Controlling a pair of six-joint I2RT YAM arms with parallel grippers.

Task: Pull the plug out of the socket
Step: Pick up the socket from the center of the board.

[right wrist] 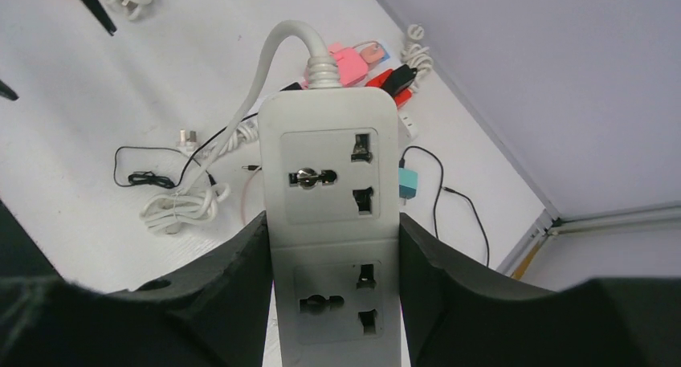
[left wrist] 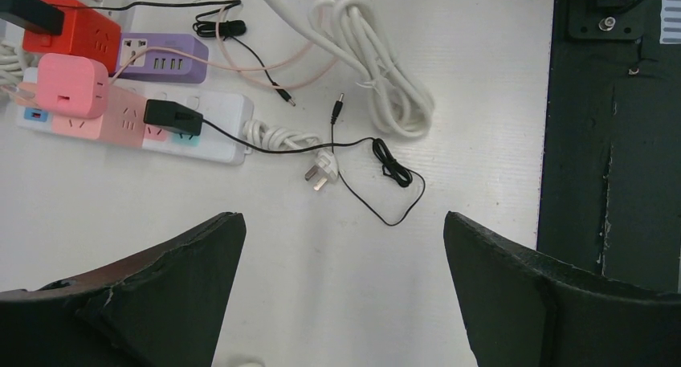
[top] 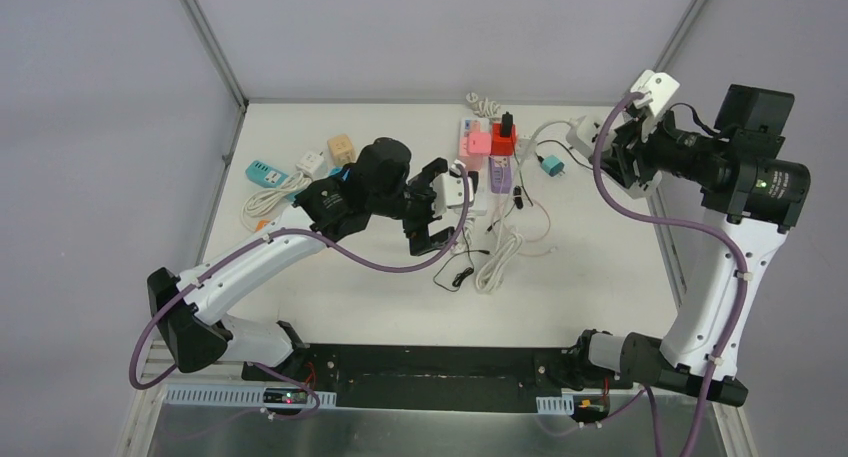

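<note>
Between the right gripper's [right wrist: 331, 226] fingers [right wrist: 233, 271]: the white socket strip [right wrist: 333, 174], clenched across its long edges and held up off the table [right wrist: 88, 86]. Two universal outlets face the wrist cam, both showing bare holes. A thick white cable [right wrist: 321, 62] exits the strip's far end, past the fingertips, and curves down toward the table. Below that gripper, off one finger's side: a teal adapter [right wrist: 408, 182] with a thin black lead running from it.

Left gripper [left wrist: 344, 218]: released, jaws spread wide, nothing between them, hovering over the tabletop well apart from the right one. Straight ahead of its fingertips, roughly centred on the gap: a loose white plug [left wrist: 320, 174] lying flat, pins exposed, on a short bundled white cord [left wrist: 273, 134]. A thin black wire [left wrist: 391, 165] loops just beside it.

Further ahead, toward the finger on the view's left: a second white strip [left wrist: 221, 138] flat on the table with a black plug [left wrist: 173, 116] seated in it. A pink adapter [left wrist: 72, 86] sits next to it on that strip, with a red adapter [left wrist: 68, 34] and a purple USB block [left wrist: 161, 58] beyond. Ahead toward the other finger: a coiled white cord [left wrist: 385, 86].

Can't tell which plug on the table goes with the held strip.
</note>
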